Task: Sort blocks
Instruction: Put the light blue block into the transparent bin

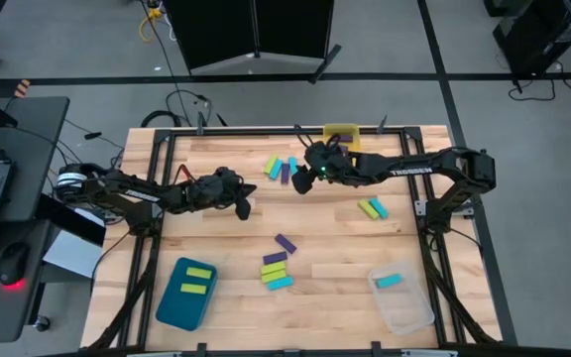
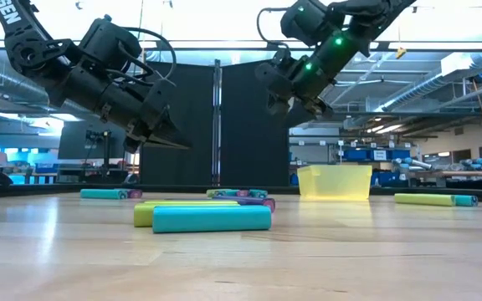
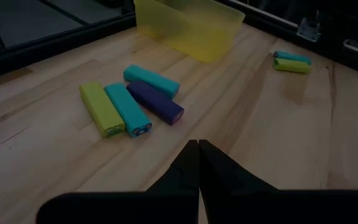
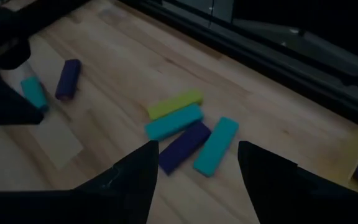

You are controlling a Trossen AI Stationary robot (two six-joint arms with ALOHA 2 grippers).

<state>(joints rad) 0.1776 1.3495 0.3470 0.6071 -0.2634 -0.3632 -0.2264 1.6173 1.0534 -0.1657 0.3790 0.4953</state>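
Four blocks lie side by side on the table near its far edge: lime (image 4: 174, 104), cyan (image 4: 174, 121), purple (image 4: 184, 146) and cyan (image 4: 216, 146); the group also shows from above (image 1: 281, 168). My right gripper (image 4: 194, 168) hangs open just above this group, raised clear of the table (image 2: 287, 96). My left gripper (image 1: 244, 205) is shut and hovers left of the group, pointing toward it (image 3: 199, 149). More blocks lie at mid table (image 1: 278, 266) and to the right (image 1: 372, 208).
A yellow bin (image 1: 342, 133) stands at the far edge behind the group. A teal bin (image 1: 167, 297) near the left front holds two lime blocks. A clear bin (image 1: 404, 309) near the right front holds one cyan block. Bare wood lies between the clusters.
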